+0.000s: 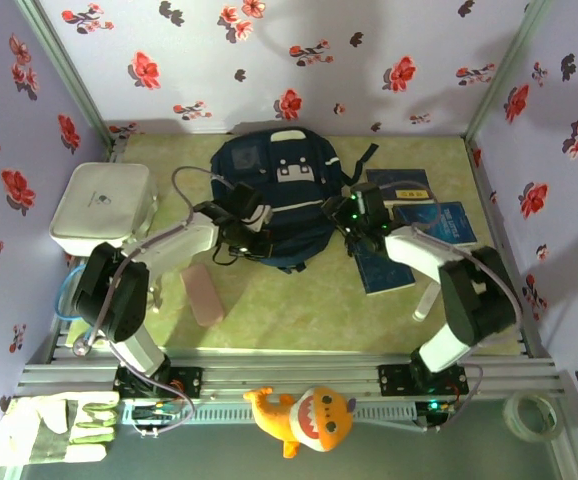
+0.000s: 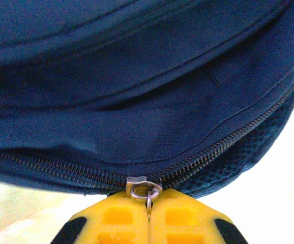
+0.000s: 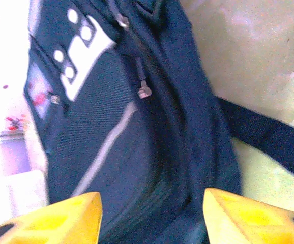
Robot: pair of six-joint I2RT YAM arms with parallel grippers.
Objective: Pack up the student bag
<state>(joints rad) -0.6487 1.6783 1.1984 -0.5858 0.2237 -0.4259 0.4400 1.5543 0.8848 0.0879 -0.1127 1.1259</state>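
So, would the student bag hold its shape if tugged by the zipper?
Probably not: the student bag creases and sags around the zipper pull, so it looks floppy. Lying flat on the table, it would likely bunch or slide rather than tip. Its loose strap may drag.

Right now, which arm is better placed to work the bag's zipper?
Left. Left jaws are shut on the zipper pull of the student bag; the right jaws stand open at the bag's side, empty.
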